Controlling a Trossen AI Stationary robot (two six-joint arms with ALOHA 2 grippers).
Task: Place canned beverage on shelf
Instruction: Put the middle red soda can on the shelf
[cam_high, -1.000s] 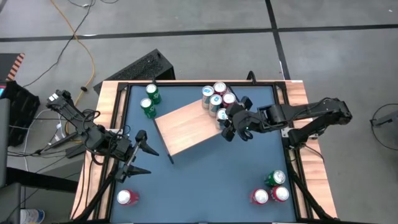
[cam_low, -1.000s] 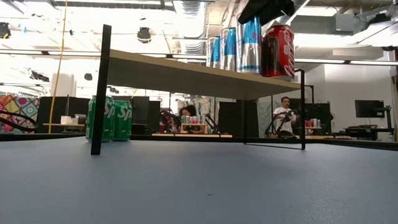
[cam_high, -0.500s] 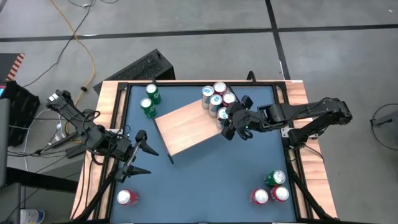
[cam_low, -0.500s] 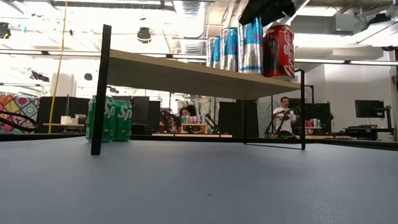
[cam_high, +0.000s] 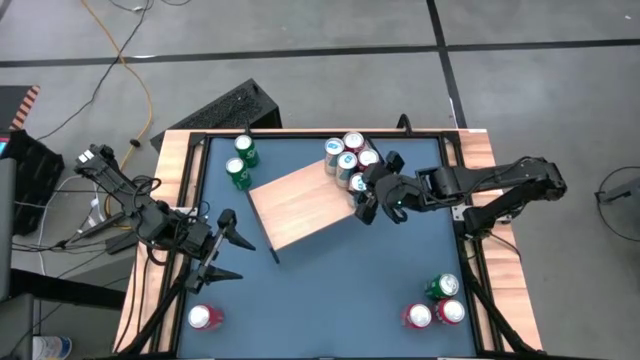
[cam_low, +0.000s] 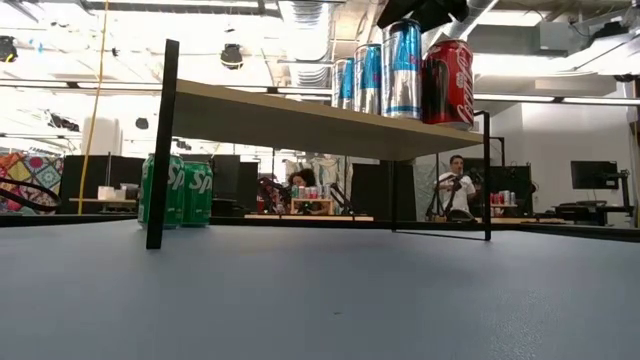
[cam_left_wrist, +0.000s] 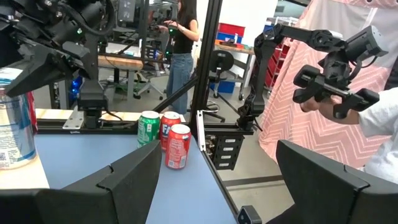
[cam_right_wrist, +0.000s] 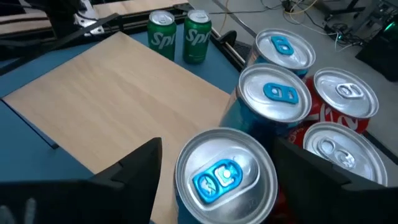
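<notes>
The right gripper (cam_high: 366, 203) stands above a blue can (cam_right_wrist: 224, 176) at the shelf's edge, its fingers (cam_right_wrist: 140, 168) spread to either side of the can's top and clear of it, so the can stands free on the shelf (cam_high: 300, 205). The right wrist view alone shows this gap, and the blue pull tabs on three cans in a row, with two red cans (cam_right_wrist: 336, 134) packed beside them; the high view gives only a tight cluster of can tops under the arm. The low view shows what neither does: the cans upright on the board, a red can (cam_low: 447, 84) nearest the shelf's corner leg, and two green cans (cam_low: 175, 190) on the table beyond the shelf. The left gripper (cam_high: 228, 250) waits near the table's left edge, jaws wide and empty, a red can (cam_high: 204, 317) near it. Its wrist view shows three cans (cam_left_wrist: 164, 135) at the table's far corner and a person's hand (cam_left_wrist: 323, 102) on a control arm beyond. Against a second ago, the right jaws have spread from the can and the gripper sits slightly higher in the low view; the cans and shelf lie as before.
</notes>
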